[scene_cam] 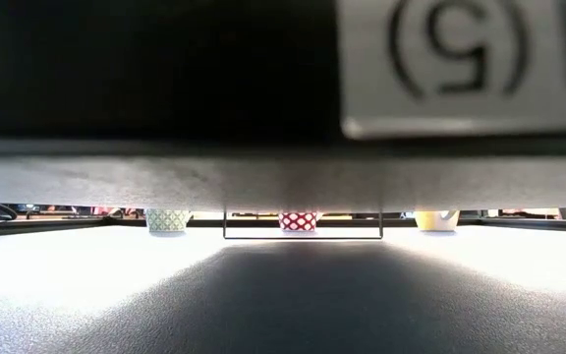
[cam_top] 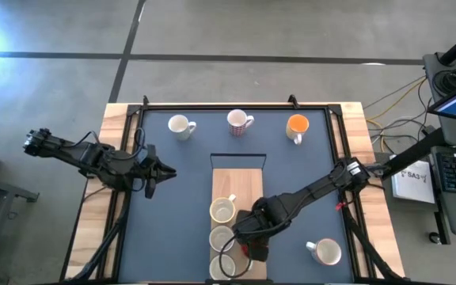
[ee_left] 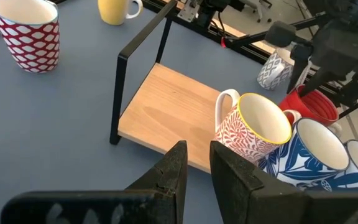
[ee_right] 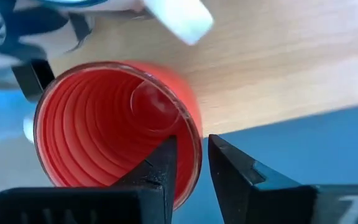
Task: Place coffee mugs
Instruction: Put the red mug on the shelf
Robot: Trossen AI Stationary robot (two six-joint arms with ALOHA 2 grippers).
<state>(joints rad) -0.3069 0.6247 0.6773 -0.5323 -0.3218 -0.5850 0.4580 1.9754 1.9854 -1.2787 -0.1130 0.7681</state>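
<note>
Right gripper [ee_right: 188, 163] part-open, fingers astride red mug [ee_right: 114, 127] rim at wooden board [cam_top: 238, 184] edge, not clamped. Risk: mug tipped off board if rim snagged on withdrawal. Left gripper [cam_top: 150, 180] beside board, narrowly parted, empty.

We see a red mug [ee_right: 114, 127] with ridged inside, a white mug with red diamond pattern [ee_left: 28, 32], a yellow mug [ee_left: 115, 10], a blue-leafed white mug [ee_left: 309, 155], a pale wooden board [ee_left: 166, 115] and a blue-grey counter [ee_left: 55, 118].
</note>
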